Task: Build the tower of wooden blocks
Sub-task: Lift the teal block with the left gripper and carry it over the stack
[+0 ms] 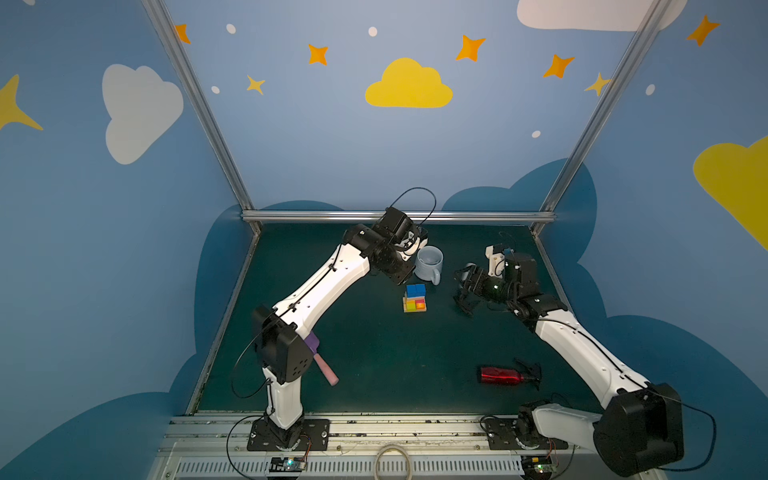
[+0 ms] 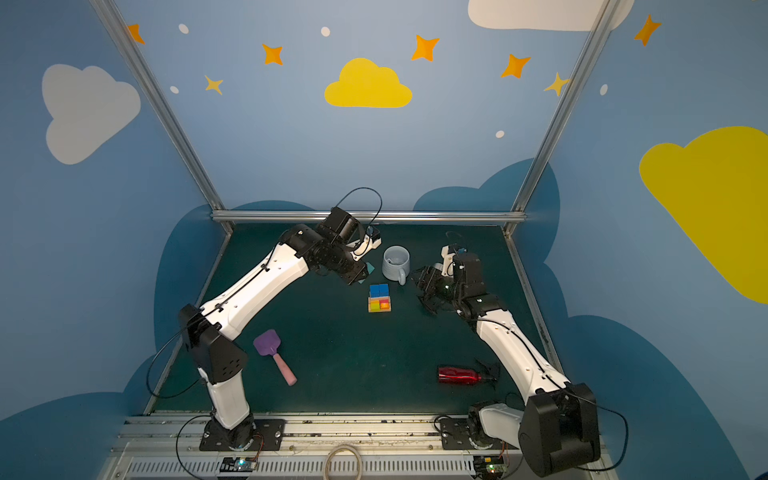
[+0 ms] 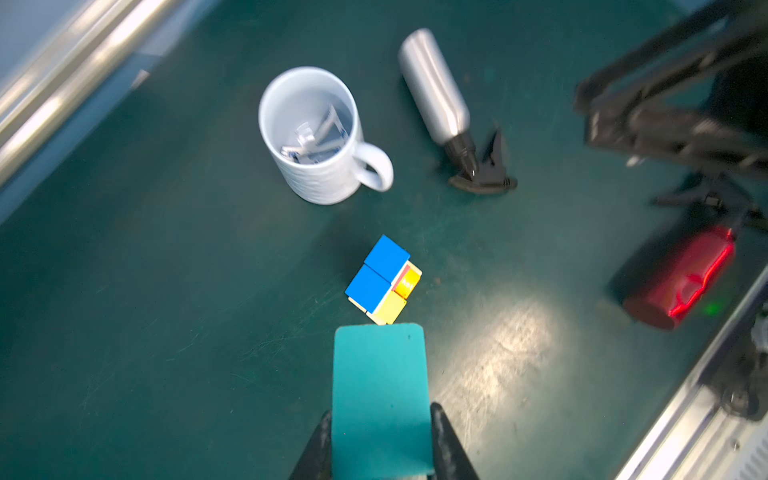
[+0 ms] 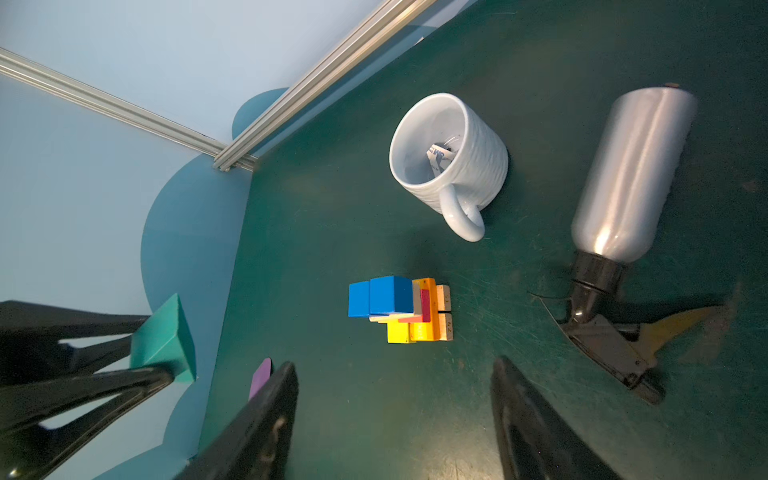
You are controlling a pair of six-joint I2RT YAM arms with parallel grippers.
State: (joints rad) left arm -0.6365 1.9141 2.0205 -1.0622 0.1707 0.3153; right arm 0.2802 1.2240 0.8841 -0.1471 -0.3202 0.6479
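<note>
The tower [image 1: 414, 298] [image 2: 379, 298] stands mid-table in both top views: tan bars at the base, yellow, orange and pink pieces above, two blue cubes [image 3: 377, 271] on top. It also appears in the right wrist view as the tower [image 4: 399, 309]. My left gripper [image 3: 381, 413] is shut on the teal block [image 3: 380, 374], holding it in the air just left of and behind the tower; a top view shows a corner of this teal block [image 2: 369, 269]. My right gripper [image 4: 395, 365] [image 1: 463, 301] hangs open and empty to the right of the tower.
A white mug [image 1: 429, 262] [image 3: 316, 137] with scraps inside stands just behind the tower. A silver spray bottle [image 4: 636, 174] lies right of the mug, under the right arm. A red spray bottle [image 1: 503, 375] lies front right. A purple spatula [image 2: 272, 357] lies front left.
</note>
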